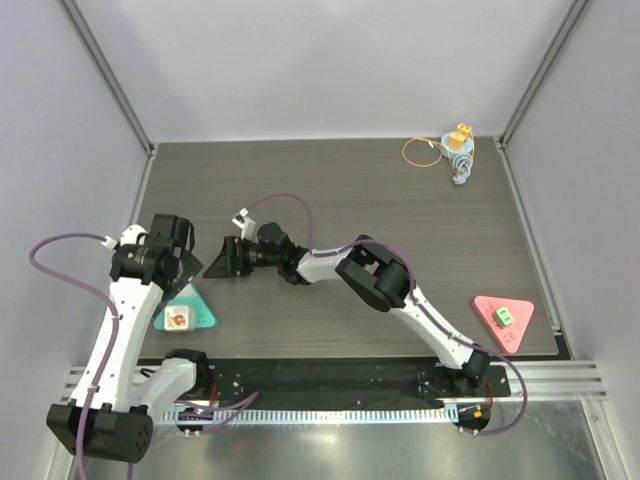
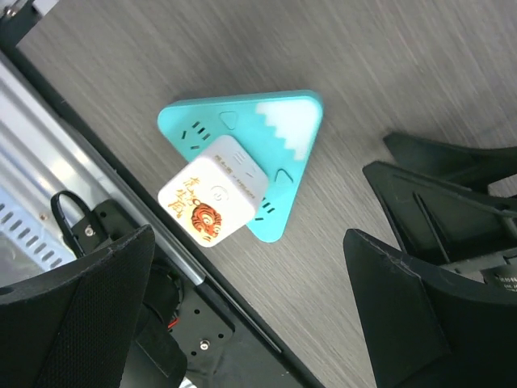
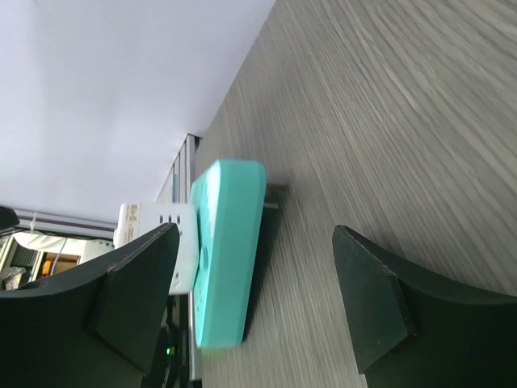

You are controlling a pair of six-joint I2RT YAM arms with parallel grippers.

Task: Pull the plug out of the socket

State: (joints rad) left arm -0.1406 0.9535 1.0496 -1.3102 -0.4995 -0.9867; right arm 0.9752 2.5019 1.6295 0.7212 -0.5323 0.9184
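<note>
A teal triangular socket lies at the table's near left edge, with a white plug seated in it. In the left wrist view the plug carries an orange tiger picture and stands up from the socket. My left gripper hangs open above them, its jaws wide and touching nothing. My right gripper lies low beside the socket, pointing left. In the right wrist view its open jaws straddle the socket side-on without touching it, and the plug sits behind one finger.
A pink triangular socket with a green plug sits at the near right. At the far right lie a pale blue piece with a yellow plug and a yellow cable loop. A black metal rail borders the table beside the teal socket.
</note>
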